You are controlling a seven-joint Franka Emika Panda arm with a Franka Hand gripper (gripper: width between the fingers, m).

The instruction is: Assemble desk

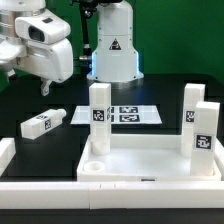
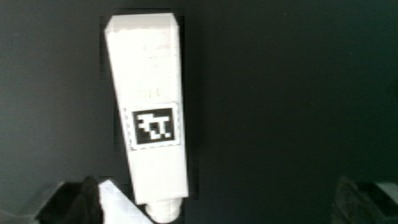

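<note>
The white plastic rimmed tabletop (image 1: 150,160) lies inverted on the black table (image 1: 60,150) with three square tagged legs (image 1: 98,118) standing in its sockets. The fourth short white leg (image 1: 42,124) lies loose, apart. Above it hangs the pincer (image 2: 217,205), open and empty. The leg looks light, rigid and smooth; gripping across its flat mid-sides seems safest.

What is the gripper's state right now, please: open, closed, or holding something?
Gripper: open and holding nothing, its fingers spread above a loose leg lying on the table.
</note>
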